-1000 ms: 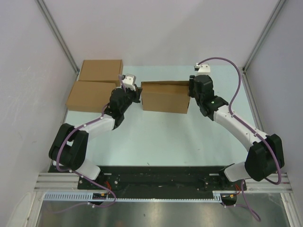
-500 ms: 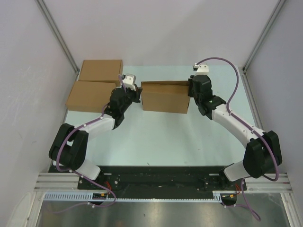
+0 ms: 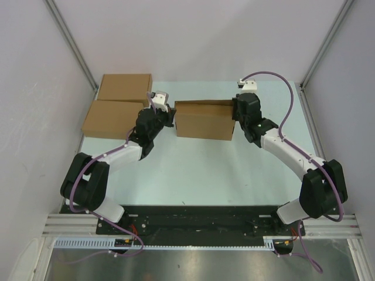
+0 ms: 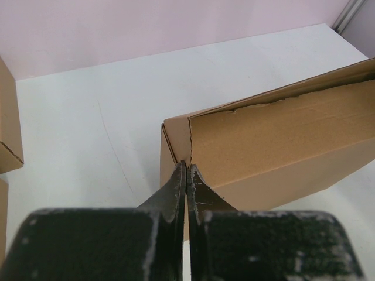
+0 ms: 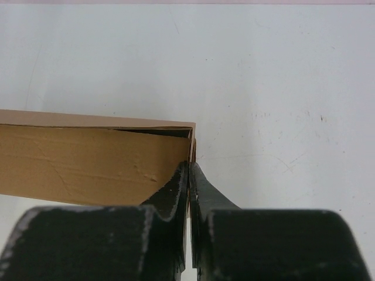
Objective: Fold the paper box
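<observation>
- The left gripper (image 4: 186, 167) has its fingers (image 4: 171, 196) pressed together. The tips touch the upright corner edge at the left end of the paper box (image 3: 204, 122), and we cannot tell whether any cardboard is nipped between them.
- The right gripper (image 5: 188, 167) is likewise closed tight, with its fingers (image 5: 171, 190) flat against each other. Its tips sit at the top corner of the box's right end, again with no clear sign of a pinch.
- The paper box stands made up on the table (image 3: 193, 170), between the two arms and toward the far side. Two other boxes (image 3: 114, 119) lie apart to its left.
- The lid edge looks ragged along the back, and a dark gap shows under the top panel at the right corner. We judge the lid not fully seated.
- We take the step in hand to be the closing, with both ends braced while the top goes home.
- Next we need a push at that open corner, gentle enough that the box neither slides nor buckles.
</observation>
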{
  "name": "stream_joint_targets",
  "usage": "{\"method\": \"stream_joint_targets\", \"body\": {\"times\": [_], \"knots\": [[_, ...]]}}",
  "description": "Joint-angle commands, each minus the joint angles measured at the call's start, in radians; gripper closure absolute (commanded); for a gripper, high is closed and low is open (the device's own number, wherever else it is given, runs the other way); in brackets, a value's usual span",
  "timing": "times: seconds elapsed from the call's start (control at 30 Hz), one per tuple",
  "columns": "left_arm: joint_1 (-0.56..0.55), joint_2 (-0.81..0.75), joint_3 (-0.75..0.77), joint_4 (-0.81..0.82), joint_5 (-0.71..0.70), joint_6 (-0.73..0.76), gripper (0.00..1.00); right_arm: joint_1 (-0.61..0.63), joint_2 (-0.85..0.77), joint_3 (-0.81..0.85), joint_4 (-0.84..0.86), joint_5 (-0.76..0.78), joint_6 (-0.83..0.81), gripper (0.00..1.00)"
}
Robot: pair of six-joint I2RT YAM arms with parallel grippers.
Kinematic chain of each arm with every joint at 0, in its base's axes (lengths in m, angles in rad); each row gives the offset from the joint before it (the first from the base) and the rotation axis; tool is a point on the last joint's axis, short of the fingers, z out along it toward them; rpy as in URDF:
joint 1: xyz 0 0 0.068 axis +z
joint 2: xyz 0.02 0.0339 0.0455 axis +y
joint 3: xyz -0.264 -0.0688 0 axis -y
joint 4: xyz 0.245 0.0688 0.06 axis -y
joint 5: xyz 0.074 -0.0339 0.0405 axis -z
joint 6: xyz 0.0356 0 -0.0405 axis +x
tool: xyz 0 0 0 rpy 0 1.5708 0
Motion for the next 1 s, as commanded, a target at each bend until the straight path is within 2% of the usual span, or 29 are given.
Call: {"method": "stream_joint_targets", "body": {"times": [0.0, 0.97], "knots": [[-0.026, 0.049, -0.021, -0.216, 0.050, -0.013, 1.00, 0.002, 0.004, -0.001, 0.046, 0.016, -0.008, 1.00], [-0.027, 0.055, -0.020, -0.224, 0.046, -0.019, 1.00, 0.006, -0.047, -0.206, 0.107, 0.019, 0.034, 1.00]]}}
